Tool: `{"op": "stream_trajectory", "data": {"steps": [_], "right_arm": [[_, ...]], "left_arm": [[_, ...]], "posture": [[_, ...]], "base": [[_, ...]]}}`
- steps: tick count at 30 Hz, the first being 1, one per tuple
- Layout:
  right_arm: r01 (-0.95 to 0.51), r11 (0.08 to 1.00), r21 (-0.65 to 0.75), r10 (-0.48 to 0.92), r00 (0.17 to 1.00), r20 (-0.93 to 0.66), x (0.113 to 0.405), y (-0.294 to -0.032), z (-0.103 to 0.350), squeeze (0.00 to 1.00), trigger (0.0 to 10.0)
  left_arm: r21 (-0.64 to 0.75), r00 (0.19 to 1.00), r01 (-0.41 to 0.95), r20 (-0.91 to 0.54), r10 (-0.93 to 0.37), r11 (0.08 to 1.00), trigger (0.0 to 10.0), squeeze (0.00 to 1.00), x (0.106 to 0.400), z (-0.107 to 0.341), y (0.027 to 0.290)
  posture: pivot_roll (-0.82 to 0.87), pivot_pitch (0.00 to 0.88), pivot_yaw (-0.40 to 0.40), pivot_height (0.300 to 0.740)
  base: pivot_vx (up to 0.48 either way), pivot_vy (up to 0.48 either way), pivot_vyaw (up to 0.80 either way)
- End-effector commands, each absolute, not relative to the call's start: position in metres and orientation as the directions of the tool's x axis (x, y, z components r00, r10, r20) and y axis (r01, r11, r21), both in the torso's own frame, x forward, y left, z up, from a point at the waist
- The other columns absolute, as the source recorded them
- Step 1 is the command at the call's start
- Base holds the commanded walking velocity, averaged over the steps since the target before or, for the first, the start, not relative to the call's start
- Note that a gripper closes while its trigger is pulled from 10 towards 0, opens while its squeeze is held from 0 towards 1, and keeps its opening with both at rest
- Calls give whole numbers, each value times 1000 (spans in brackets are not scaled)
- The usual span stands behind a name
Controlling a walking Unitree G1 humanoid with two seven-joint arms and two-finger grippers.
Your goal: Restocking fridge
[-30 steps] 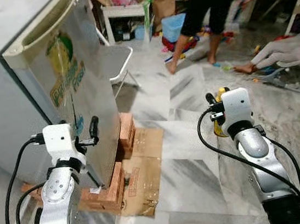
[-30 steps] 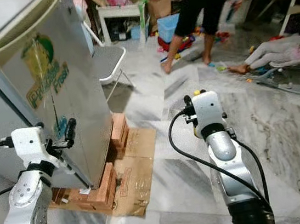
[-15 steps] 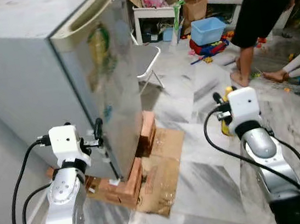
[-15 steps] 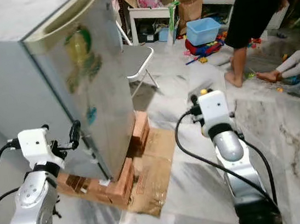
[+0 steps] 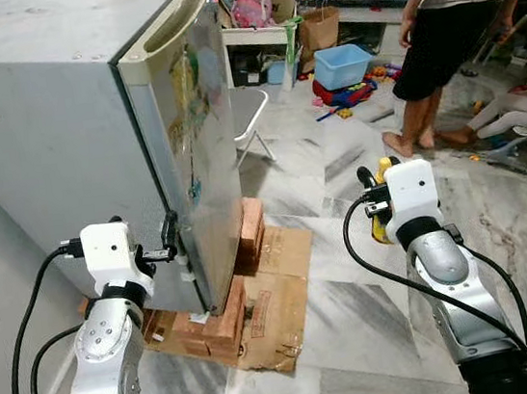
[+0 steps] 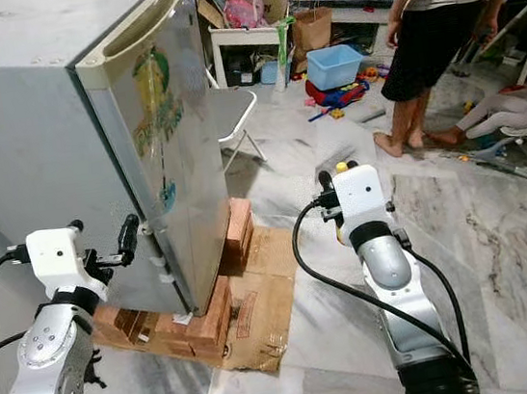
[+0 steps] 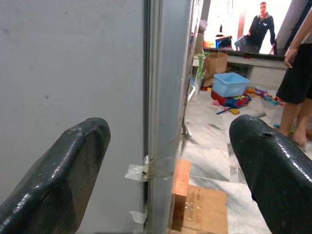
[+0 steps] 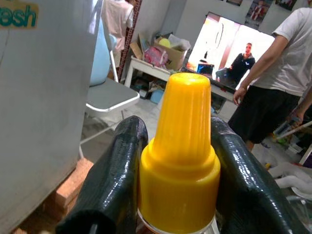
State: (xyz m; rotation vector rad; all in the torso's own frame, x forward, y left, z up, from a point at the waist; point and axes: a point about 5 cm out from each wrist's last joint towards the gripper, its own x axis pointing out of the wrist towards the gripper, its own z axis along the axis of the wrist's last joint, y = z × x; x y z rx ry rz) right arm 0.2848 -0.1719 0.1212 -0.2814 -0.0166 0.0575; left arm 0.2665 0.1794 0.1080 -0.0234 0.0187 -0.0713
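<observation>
Spread wide, left gripper point(image 7: 168, 161) is facing the closed fridge point(image 5: 90, 132) door's edge to pull it, while right gripper point(image 8: 170, 161) is clamping a yellow-capped bottle point(image 8: 179, 156).

Grey fridge point(image 5: 61, 136) w/ green-yellow logo, yellow-capped bottle point(image 8: 179, 161), grey-veined marble floor point(image 5: 356, 311).

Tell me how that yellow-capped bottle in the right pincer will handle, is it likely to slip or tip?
The yellow-capped bottle looks like rigid plastic, so it probably won't flex. The right pincer grips just below the ridged cap, whose wider collar may stop sliding. Its smooth body could still twist between the fingers.
</observation>
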Motion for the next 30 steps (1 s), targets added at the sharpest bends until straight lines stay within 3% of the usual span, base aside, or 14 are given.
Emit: {"op": "stream_trajectory", "data": {"steps": [1,12,30], "right_arm": [[-36,959,-282,48,998,34,282,-178,130,0,10000],[-44,955,-294,40,999,-19,258,-188,121,0,10000],[-58,961,-271,39,996,-75,228,-187,122,0,10000]], "left_arm": [[-35,995,97,-31,-98,995,10000,0,275,108,174],[-32,983,183,0,-183,983,10000,0,292,114,160],[-42,992,119,-33,-120,992,10000,0,345,109,153]], "posture": [[17,0,-28,740],[-21,12,-6,740],[-104,25,18,740]], "base": [[0,0,0],[0,0,0],[0,0,0]]}}
